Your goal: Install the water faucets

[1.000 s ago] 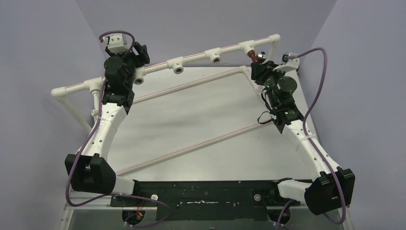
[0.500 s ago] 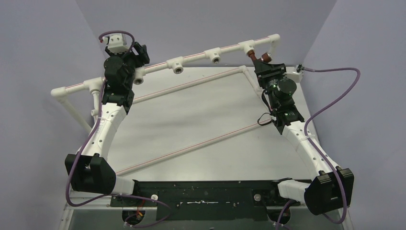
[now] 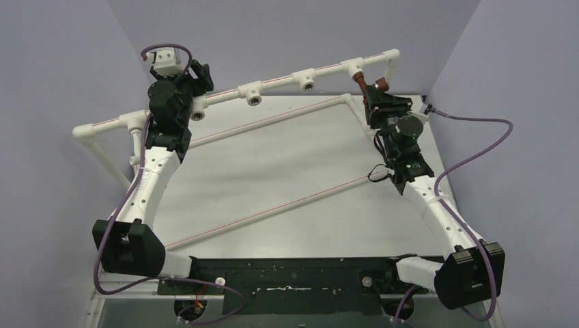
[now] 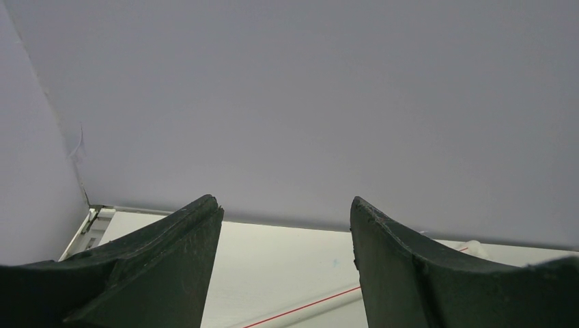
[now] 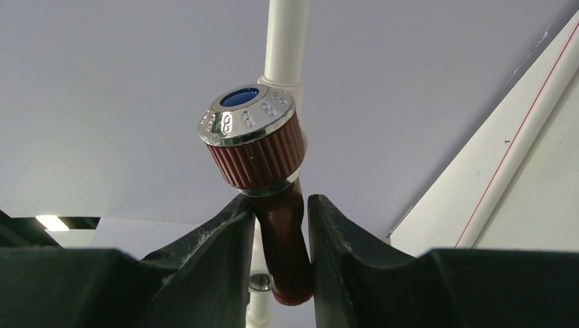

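Observation:
The dark reddish-brown faucet [image 3: 373, 84] with its silvery-blue knob cap [image 5: 249, 115] is held at the back right, by the white tee socket [image 3: 355, 68] of the pipe frame. My right gripper [image 3: 375, 92] is shut on the faucet's body [image 5: 283, 236], with the knob sticking out above the fingers. A threaded socket opening [image 5: 258, 281] shows just behind the faucet's lower end. My left gripper [image 3: 194, 76] is open and empty beside the left part of the back pipe; its wrist view [image 4: 285, 205] shows only wall, table and a red-striped pipe. The all-white faucet is out of view.
The back pipe [image 3: 280, 80] carries open tee sockets [image 3: 254, 93] [image 3: 308, 81] [image 3: 198, 111]. Two red-striped pipes [image 3: 273, 119] [image 3: 273, 208] lie diagonally on the table. A white upright pipe [image 5: 287, 37] rises behind the knob. Grey walls close in on the left, back and right.
My right wrist has rolled with the faucet in it, swinging the knob to the right; its purple cable has dropped outward to the right. The left arm has not moved.

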